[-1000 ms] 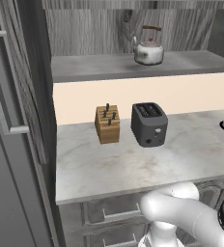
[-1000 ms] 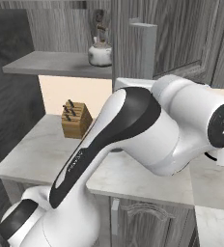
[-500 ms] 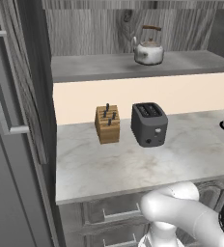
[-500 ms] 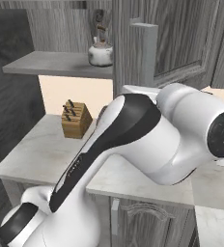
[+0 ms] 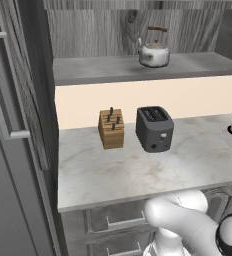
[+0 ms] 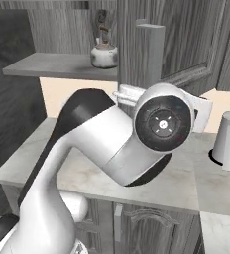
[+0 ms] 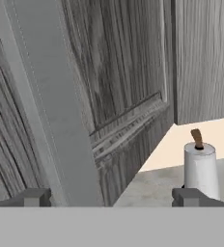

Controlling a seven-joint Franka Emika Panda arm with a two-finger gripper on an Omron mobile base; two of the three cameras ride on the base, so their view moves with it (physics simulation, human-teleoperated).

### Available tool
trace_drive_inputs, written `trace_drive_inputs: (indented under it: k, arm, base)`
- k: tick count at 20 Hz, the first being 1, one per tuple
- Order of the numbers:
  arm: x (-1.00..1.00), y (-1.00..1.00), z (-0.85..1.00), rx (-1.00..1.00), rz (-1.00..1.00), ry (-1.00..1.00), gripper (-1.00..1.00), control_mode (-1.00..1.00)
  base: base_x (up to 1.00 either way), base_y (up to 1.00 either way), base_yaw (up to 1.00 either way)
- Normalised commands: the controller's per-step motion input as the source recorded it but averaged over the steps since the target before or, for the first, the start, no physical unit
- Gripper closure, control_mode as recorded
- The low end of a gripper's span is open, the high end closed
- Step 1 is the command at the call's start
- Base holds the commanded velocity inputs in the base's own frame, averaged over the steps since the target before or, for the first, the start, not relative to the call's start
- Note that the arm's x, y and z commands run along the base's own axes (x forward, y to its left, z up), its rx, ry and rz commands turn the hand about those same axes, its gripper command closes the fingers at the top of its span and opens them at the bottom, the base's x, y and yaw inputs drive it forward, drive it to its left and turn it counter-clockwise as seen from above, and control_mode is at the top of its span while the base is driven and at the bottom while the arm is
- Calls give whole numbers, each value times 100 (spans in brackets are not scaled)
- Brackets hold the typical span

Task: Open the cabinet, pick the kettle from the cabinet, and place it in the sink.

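Cabinet w/ door swung open: interior shelf exposed in both base views. Kettle stands upright on that shelf, toward the right part of the shelf as seen in left base view, brown arched handle up, spout to the left. Same kettle in right base view sits at the shelf's right end, just left of the open door's edge.

Countertop below the shelf: wooden knife block and dark toaster side by side, near but apart, block to the left. Paper towel roll upright on the counter farther right, well apart from the toaster. Drawers w/ small horizontal handles sit under the counter edge.

Arm: elbow and wrist joint bulk fill the centre of right base view, in front of the open door; lower link shows at bottom right of left base view.

Gripper: hand view shows the two fingertips far apart at the frame's bottom corners, jaws spread wide, nothing between them. Camera faces the panelled door at close range; the door's pale handle bar runs diagonally betw. the tips. Towel roll appears beyond the right tip.
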Motion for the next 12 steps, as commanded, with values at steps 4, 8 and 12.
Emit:
trace_drive_inputs:
  k: [4, 8, 12]
  arm:
    - [-24, 3, -1, -1, -35, 8, -100, -100]
    - [-29, 23, -4, 0, -28, 5, -100, -100]
    - [-29, 33, -2, 0, -24, 0, -100, -100]
  base:
    - [0, 0, 0]
    - [0, 0, 0]
    - [0, 0, 0]
